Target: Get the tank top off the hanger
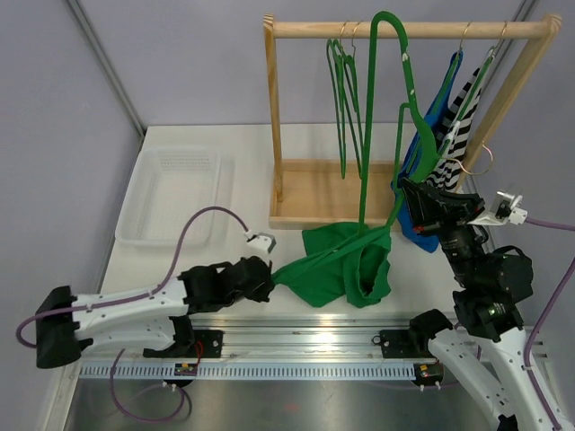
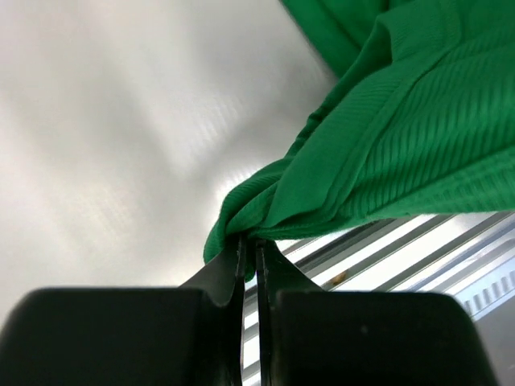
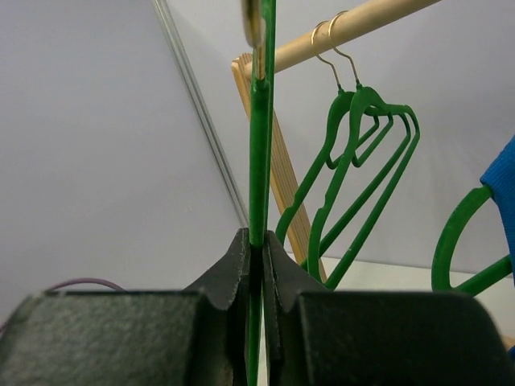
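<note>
White table (image 1: 247,148) | ribbed green tank top (image 2: 402,145) (bunched) | left gripper (image 2: 250,245) pinching hem

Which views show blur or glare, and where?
Top external: evenly lit and sharp, only mild sheen on the metal rail. Left wrist: the white tabletop is blurred with a bright washed patch; the green ribbed tank top at the left gripper is crisp. Right wrist: the green plastic hanger in the right gripper is sharp, no glare.

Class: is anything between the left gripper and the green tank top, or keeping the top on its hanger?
No: the left gripper is shut on the tank top. Only the hanger, clamped by the right gripper, reaches into the fabric.
</note>
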Controlling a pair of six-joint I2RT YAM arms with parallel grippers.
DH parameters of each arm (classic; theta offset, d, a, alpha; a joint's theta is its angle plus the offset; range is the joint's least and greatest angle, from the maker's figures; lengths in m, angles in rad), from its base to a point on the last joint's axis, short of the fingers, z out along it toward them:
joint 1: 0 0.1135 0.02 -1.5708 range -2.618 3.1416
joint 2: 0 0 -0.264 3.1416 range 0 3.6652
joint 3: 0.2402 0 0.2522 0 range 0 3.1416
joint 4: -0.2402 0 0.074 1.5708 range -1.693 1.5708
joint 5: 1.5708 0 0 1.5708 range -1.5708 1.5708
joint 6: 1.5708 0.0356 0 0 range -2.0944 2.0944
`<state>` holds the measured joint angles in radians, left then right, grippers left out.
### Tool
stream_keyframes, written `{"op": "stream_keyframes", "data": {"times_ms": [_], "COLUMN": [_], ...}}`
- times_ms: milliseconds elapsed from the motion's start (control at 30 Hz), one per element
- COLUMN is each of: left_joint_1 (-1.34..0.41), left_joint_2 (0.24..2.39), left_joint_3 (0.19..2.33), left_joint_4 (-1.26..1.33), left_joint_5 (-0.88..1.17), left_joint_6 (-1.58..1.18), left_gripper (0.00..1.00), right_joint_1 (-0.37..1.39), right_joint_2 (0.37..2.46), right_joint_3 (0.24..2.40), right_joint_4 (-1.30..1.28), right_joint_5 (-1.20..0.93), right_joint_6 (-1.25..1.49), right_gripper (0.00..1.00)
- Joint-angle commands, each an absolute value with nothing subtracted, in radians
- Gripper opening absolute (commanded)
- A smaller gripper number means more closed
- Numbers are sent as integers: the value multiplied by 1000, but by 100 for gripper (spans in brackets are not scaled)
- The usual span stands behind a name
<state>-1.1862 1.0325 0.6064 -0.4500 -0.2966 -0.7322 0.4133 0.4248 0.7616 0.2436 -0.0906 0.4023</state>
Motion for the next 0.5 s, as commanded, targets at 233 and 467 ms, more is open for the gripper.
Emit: {"op": "stream_keyframes", "data": {"times_ms": [233,467], "left_joint_1": [-1180,-1337], "left_joint_2": [604,741], "left_joint_3": [525,620], "left_joint_4": [-429,-325], "left_joint_5": [-140,-63], "left_joint_6": [-594,-534], "left_gripper": [0,0], "right_joint_1": [410,411], "right_joint_2": [433,549], "right_joint_3": [890,865], "right_joint_4": [429,656], "right_joint_5": [6,-90], "right_joint_6": [426,511], "right_gripper": [0,0]}}
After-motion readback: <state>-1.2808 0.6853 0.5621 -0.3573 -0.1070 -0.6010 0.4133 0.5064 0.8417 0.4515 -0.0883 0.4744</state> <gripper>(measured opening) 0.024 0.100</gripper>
